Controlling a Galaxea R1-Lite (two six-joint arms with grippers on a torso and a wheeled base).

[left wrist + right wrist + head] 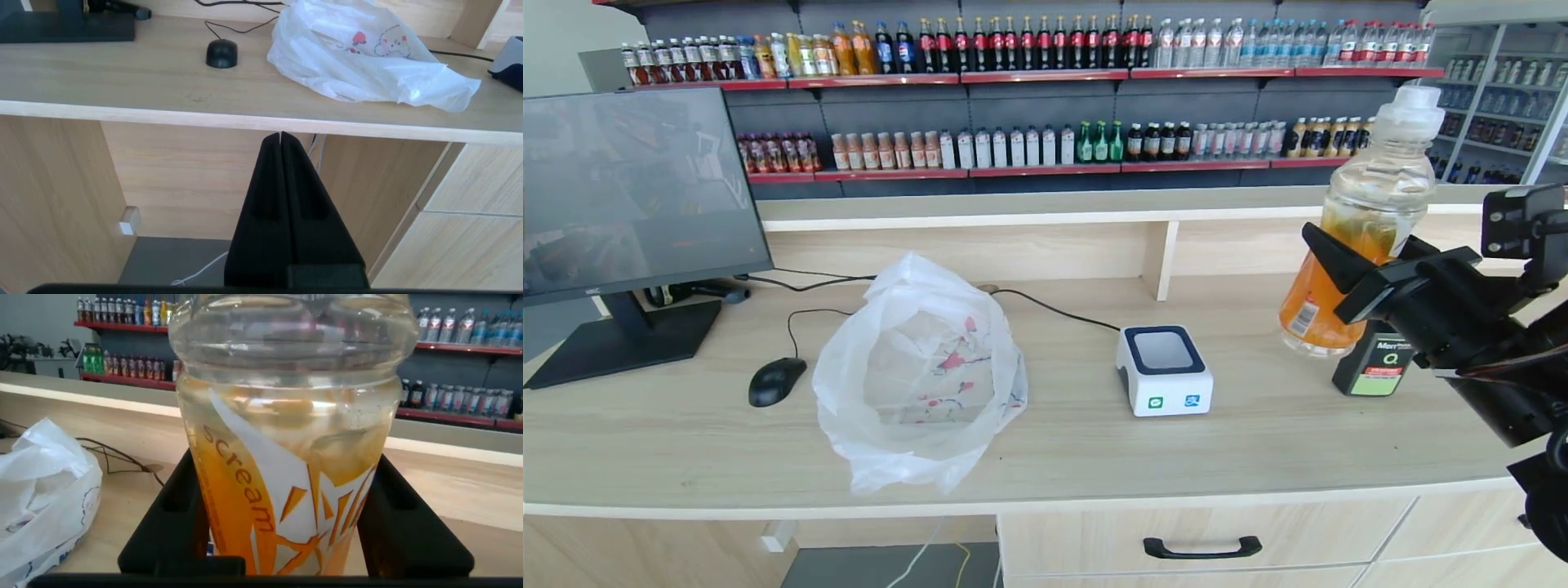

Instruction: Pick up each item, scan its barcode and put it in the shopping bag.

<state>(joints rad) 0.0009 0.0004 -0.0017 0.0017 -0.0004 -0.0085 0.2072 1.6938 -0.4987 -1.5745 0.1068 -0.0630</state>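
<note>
My right gripper point(1330, 273) clamps the orange bottle point(1376, 192), lifted right of the scanner point(1164, 371) for scanning. My left gripper point(282, 140) is closed and empty.

Scanner point(1164, 369) lies on counter point(1094, 465) between shopping bag point(920, 376) and bottle point(1368, 220).

Pale wood counter point(1258, 441), raised ledge point(1045, 204) behind. Drawer point(1078, 535) below, black handle point(1202, 547). Back wall: dark shelving point(1045, 102), red-edged, lined with bottles point(1045, 41). Dark monitor point(629, 188) at left end. Even, bright light.
</note>
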